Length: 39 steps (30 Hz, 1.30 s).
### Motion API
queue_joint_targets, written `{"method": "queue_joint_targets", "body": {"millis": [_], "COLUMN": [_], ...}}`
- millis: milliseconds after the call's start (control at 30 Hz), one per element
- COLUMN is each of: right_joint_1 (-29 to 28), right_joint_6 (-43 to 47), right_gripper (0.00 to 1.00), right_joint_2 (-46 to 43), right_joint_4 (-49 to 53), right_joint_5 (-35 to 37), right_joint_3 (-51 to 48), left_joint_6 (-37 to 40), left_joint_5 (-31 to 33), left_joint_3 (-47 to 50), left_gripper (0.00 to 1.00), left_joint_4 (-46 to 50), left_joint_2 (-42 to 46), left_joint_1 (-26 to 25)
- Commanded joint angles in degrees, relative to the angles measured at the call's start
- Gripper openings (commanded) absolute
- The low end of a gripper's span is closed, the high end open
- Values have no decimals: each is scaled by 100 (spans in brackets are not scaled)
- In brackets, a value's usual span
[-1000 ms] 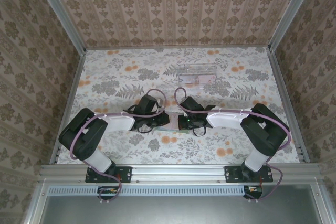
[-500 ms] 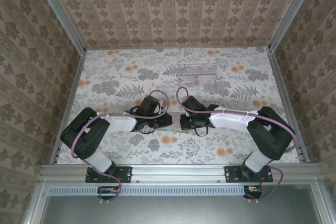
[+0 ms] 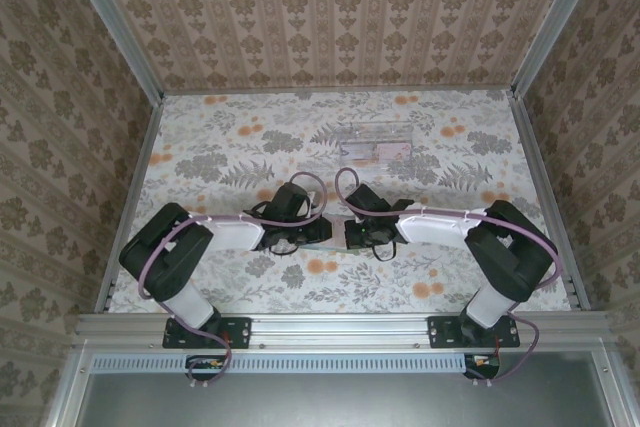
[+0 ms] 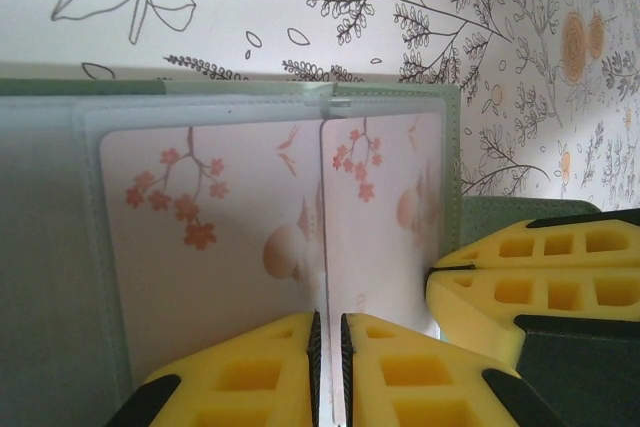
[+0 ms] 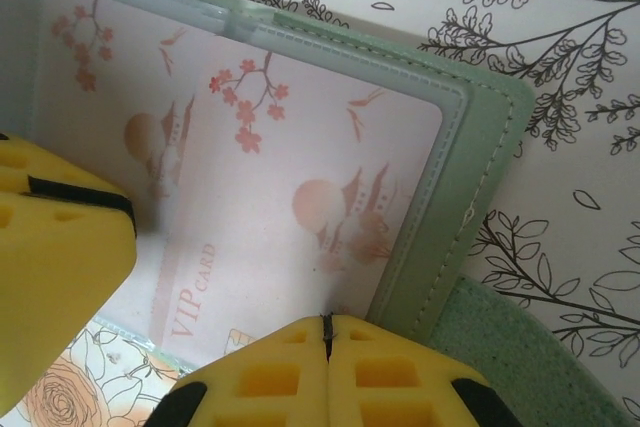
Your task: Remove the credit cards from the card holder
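The grey-green card holder (image 4: 451, 147) lies open between both grippers, its stitched border (image 5: 450, 207) toward the right. Pale pink credit cards (image 4: 200, 267) with blossom prints sit behind its clear pockets. One pink card marked VIP CARD (image 5: 270, 197) lies within the holder's lower edge. My left gripper (image 4: 327, 332) is slightly open at a thin clear leaf of the holder. My right gripper (image 5: 326, 325) is shut on the edge of the pink card beside the holder's seam. In the top view the left gripper (image 3: 318, 231) and right gripper (image 3: 348, 233) almost touch at the table's middle.
A clear plastic tray (image 3: 380, 140) stands farther back, right of centre, with something pale in it. A textured green surface (image 5: 520, 347) shows under the holder's corner. Aluminium rails and papered walls close the flowered table (image 3: 220, 147) on three sides.
The left arm has stretched to the right, so both grippers now meet closer together at the centre. The right arm shifted only slightly.
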State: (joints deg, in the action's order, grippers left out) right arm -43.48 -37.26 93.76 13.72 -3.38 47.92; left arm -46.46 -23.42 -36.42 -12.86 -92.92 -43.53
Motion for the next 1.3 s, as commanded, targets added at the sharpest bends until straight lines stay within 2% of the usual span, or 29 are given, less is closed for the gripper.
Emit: {"method": "queue_joint_targets", "body": {"millis": [0, 333, 667, 900, 1267], "right_joint_1": [24, 27, 29, 25, 26], "right_joint_6": [60, 8, 16, -1, 7], "right_gripper": [7, 6, 6, 6, 6], "right_joint_2": [125, 161, 121, 143, 112], "right_joint_4": [101, 23, 21, -32, -5], "right_joint_5": [97, 51, 73, 48, 47], "right_joint_3": [-46, -90, -134, -143, -135], "left_joint_6": [49, 53, 400, 438, 291], "left_joint_5": [30, 35, 791, 591, 259], "left_joint_3": [-38, -135, -87, -229, -509], "left_gripper": [16, 16, 16, 19, 19], "left_joint_4": [161, 221, 1329, 1267, 815], "left_joint_2": [-208, -305, 181, 657, 107], "left_joint_1": [-71, -137, 14, -58, -265]}}
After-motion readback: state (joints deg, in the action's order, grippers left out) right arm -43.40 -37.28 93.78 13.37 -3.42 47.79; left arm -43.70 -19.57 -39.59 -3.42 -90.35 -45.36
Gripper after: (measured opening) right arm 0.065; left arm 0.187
